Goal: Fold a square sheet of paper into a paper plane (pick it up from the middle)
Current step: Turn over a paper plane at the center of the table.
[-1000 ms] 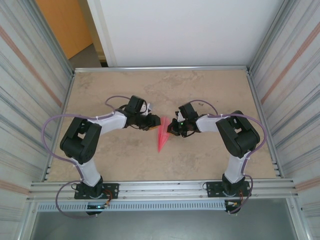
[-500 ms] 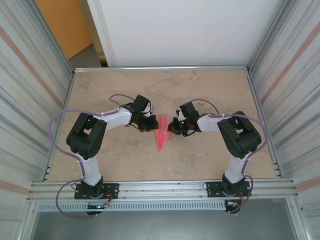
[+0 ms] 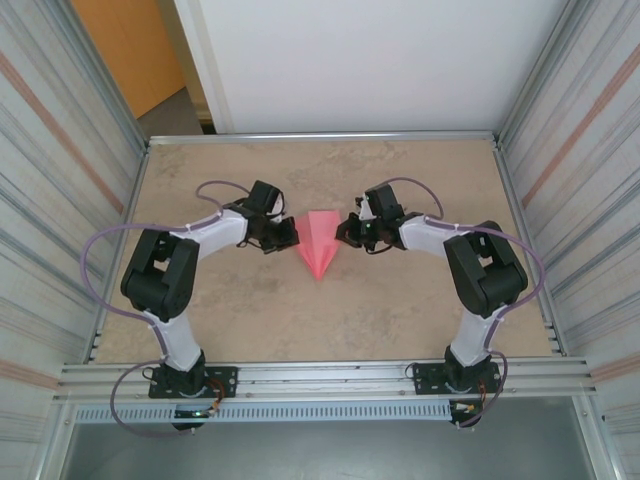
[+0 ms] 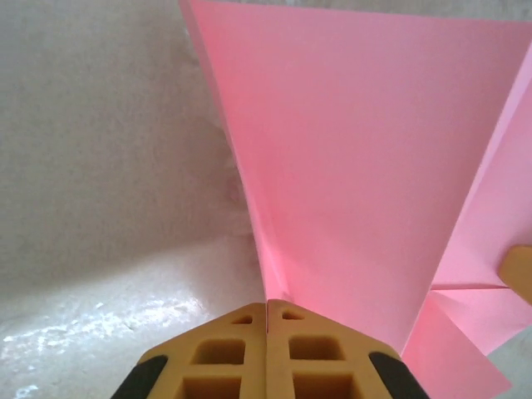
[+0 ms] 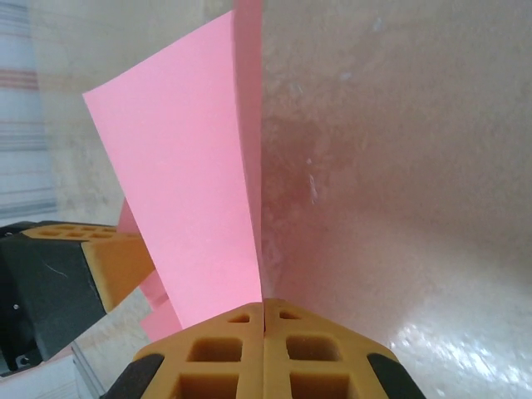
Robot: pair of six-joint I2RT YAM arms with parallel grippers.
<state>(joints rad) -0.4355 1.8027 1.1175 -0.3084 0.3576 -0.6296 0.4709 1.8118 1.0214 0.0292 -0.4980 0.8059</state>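
We look down on the paper plane (image 3: 320, 250) from high behind; wrist cams face it close, from opposite sides.

One pink paper plane (image 3: 320, 252), two robot arms, left (image 3: 215, 235) and right (image 3: 430, 236), and one table (image 3: 400, 320) beneath them.

The beige table (image 3: 400, 320) (mottled, stone-like) has the pink paper plane (image 3: 320, 245) over its middle; contact unclear.
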